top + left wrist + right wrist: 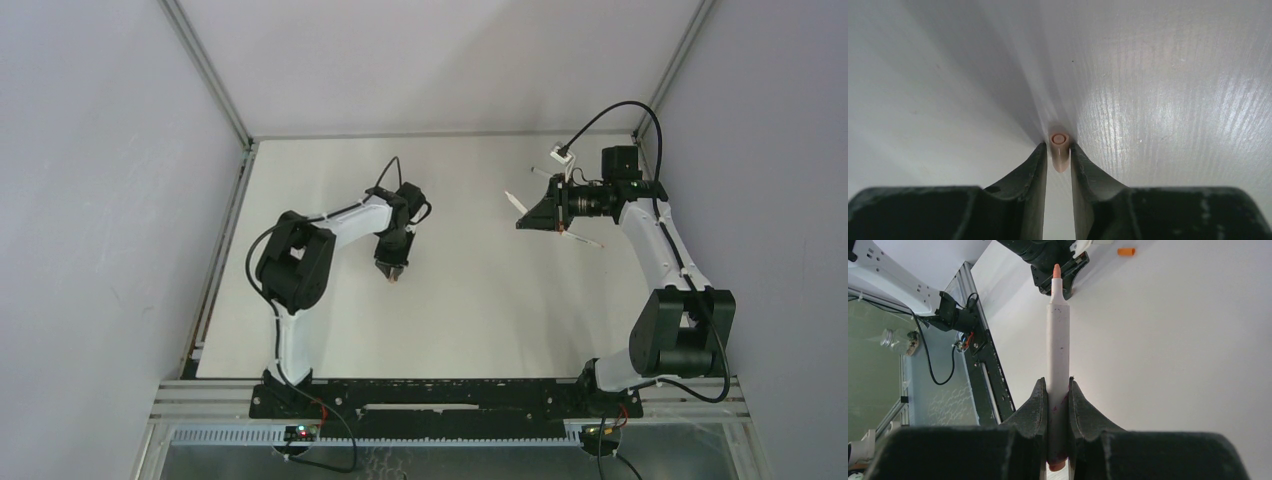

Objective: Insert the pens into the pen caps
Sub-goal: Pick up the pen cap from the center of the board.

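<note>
My left gripper [393, 270] points down near the table's middle and is closing on a pinkish pen cap [1060, 156], between its fingertips [1038, 155] on the white table, ringed end away from the jaws. My right gripper [523, 220] is shut on a white-barrelled pen [1058, 345] whose pinkish-orange tip [1056, 271] points toward the left gripper; this pen shows in the top view [514, 201]. Two more white pens lie near the right arm, one under the wrist [582, 239] and one farther back [540, 172]. An orange cap [1126, 251] lies on the table.
The left arm's black wrist [1058, 255] stands beyond the pen tip. White walls with metal posts [205, 70] enclose the table on three sides. The black base rail [450, 395] runs along the near edge. A cable [600, 115] loops above the right wrist.
</note>
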Motion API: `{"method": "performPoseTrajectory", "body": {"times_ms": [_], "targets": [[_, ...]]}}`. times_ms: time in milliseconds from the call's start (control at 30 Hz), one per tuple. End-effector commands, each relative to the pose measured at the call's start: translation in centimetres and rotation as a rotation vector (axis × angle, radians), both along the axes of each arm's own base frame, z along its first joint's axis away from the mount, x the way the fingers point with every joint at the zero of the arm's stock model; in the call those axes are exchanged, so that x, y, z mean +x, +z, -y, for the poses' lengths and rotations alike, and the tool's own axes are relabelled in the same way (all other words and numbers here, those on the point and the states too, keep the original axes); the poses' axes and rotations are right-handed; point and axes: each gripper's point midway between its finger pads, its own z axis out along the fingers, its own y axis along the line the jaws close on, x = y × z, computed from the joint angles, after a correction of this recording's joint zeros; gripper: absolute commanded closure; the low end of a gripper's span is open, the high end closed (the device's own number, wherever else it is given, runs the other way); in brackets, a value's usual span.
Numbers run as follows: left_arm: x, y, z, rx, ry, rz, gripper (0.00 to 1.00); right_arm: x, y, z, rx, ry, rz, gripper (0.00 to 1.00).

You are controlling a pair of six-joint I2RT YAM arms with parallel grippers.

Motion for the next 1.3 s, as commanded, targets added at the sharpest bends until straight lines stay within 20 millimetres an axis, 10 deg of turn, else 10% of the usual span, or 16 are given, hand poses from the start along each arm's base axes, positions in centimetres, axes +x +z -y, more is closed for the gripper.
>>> {"method": "performPoseTrajectory", "body": {"times_ms": [0,500,1267], "targets": [[-1.4,-2.9,-1.0,0.065,-0.042,-0.101,0.73,-0.1,0.7,0.1,0.007,0.003,0.040,1.00],[-1.0,-3.0,-0.4,0.046,-0.068,-0.123,1.00,-0.4,1.1,0.2,0.010,0.009,0.054,1.00],[0.2,11.2,4.8,-0.583,-0.004,0.373,1.00,-6.5,2.4,-7.0,-0.126,0.417,0.386,1.00]]}}
